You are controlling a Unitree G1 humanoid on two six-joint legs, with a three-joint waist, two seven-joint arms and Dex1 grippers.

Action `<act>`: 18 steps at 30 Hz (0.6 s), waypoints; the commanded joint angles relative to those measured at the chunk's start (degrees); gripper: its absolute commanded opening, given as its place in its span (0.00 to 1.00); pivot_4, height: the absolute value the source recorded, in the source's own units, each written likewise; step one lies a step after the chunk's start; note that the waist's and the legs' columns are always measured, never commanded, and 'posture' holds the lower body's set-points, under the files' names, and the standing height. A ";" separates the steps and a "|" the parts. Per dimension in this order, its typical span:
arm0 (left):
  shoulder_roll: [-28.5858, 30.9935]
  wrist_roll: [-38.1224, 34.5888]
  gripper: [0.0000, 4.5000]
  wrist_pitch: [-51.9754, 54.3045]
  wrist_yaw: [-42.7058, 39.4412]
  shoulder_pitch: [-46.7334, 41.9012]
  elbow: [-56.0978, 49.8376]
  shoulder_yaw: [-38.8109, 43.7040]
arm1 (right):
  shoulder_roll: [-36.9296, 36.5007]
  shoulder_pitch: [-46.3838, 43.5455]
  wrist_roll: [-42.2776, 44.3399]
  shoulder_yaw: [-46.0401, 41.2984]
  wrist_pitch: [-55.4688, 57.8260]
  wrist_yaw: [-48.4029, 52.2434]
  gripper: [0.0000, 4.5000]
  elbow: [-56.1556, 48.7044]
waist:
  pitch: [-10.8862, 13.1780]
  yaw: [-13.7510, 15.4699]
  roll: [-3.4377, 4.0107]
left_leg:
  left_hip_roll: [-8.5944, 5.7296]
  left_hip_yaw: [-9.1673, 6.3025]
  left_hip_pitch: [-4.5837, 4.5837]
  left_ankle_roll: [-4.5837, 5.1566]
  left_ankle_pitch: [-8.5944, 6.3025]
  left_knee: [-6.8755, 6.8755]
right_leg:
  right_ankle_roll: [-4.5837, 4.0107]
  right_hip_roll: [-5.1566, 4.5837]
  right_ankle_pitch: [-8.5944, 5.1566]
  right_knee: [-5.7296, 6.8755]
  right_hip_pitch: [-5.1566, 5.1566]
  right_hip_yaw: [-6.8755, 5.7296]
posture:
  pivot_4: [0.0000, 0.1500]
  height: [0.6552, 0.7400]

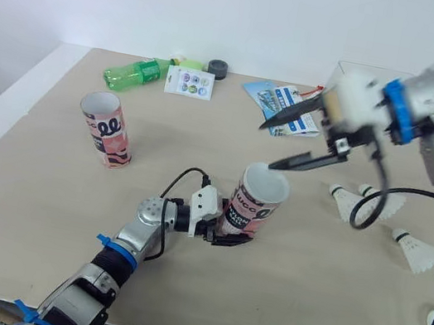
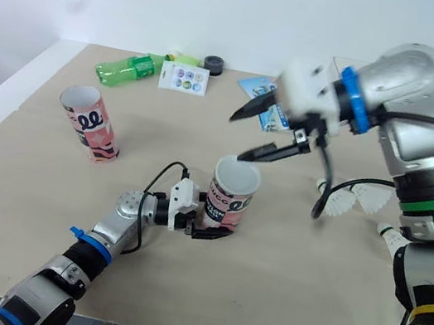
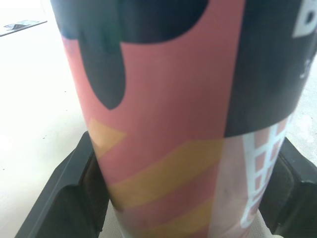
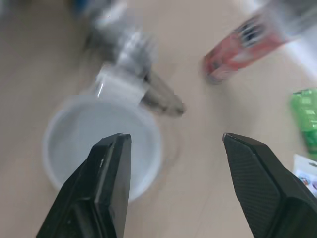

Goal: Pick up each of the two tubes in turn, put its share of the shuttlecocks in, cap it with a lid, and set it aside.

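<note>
Tubes point(image 1: 257, 205) point(image 1: 107, 131), two: one clamped by left gripper point(image 1: 231, 232), right gripper point(image 1: 266, 144) wide above; three shuttlecocks point(image 1: 349, 203).

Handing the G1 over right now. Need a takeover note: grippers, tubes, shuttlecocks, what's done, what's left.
Left gripper: shut on the held tube, low on its body; tube near upright, mouth open.
Right gripper: open, empty, just above that tube's mouth.
Second tube: standing uncapped at the robot's left, apart from both grippers.
Three shuttlecocks lie on the table at the right.
Done: first tube gripped; contents cannot be told.
Left: fill, cap and set aside both tubes.
</note>
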 commanded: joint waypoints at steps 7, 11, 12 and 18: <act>1.72 0.25 0.78 1.84 0.16 2.60 1.05 0.78 | 3.94 20.70 12.13 -21.00 22.32 -14.77 0.71 -11.64 | -0.08 -0.17 -0.08 | 0.08 0.01 0.01 0.03 -0.02 -0.01 | -0.05 0.09 -0.03 0.02 -0.02 -0.04 | 1.00 1.00; 1.84 0.20 0.78 2.36 0.16 2.83 0.32 0.53 | 6.30 26.85 10.89 -23.07 23.21 -18.14 0.32 -17.89 | -0.07 -0.27 0.02 | 0.11 -0.01 -0.03 0.06 -0.02 -0.04 | 0.21 0.20 0.12 0.10 -0.11 -0.02 | 1.00 1.00; 1.89 0.21 0.78 2.49 0.14 2.88 0.16 0.47 | 6.34 27.50 10.68 -23.07 23.39 -18.23 0.18 -19.26 | -0.07 -0.28 0.02 | 0.13 -0.04 -0.04 0.06 -0.02 -0.03 | 0.22 0.23 0.13 0.10 -0.11 -0.02 | 1.00 1.00; 2.08 0.22 0.78 3.08 0.11 3.06 -0.42 0.34 | 4.61 28.00 9.06 -21.57 25.19 -15.45 0.00 -23.44 | -0.05 -0.31 -0.04 | 0.14 -0.03 -0.04 0.06 -0.03 -0.01 | 0.21 0.25 0.11 0.07 -0.09 -0.01 | 1.00 1.00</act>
